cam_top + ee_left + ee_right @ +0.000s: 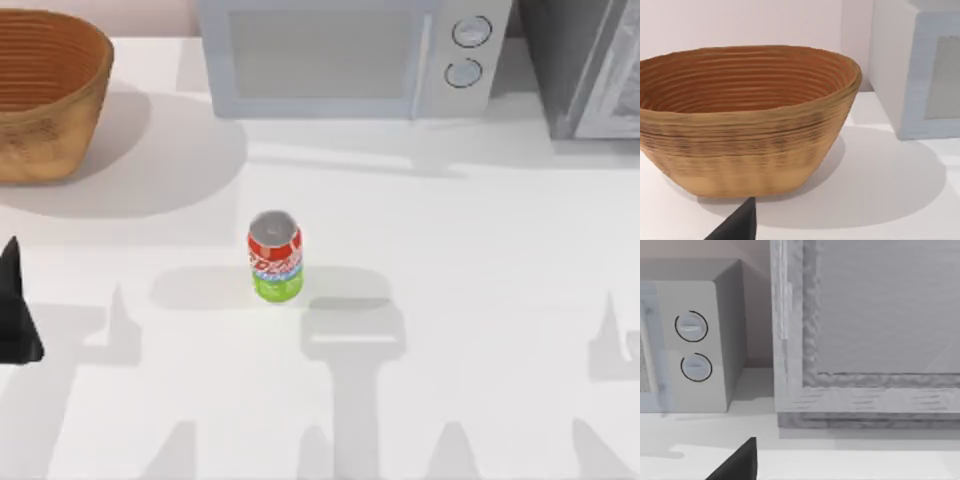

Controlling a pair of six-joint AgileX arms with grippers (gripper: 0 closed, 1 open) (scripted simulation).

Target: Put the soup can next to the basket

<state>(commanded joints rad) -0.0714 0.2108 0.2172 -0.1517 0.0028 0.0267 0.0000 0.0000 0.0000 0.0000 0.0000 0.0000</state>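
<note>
At the far left the basket (45,95) is cut off by the picture's edges in the top view; the left wrist view shows more of it (745,120): a wide round bowl of woven wicker, tan outside, ribbed orange-brown inside, standing upright on the white surface (450,250). Below it, at the left edge, a dark pointed piece of the left pincer (15,310) juts in, most of it out of frame; a single black tip of it (737,225) shows in its wrist view near the basket's foot, and whether it is spread or pressed together cannot be told.

Near the middle of the surface the soup can (275,256) stands upright, long axis vertical, silver top facing up, label red, then a blue-white band, then green. It is well apart from the basket.

At the far edge sits a pale boxy microwave (345,55) with two round knobs. To its right stands a grey rough-edged cabinet (590,65), cropped. One dark tip of the right pincer (737,465) shows in front of them; its state cannot be told.
</note>
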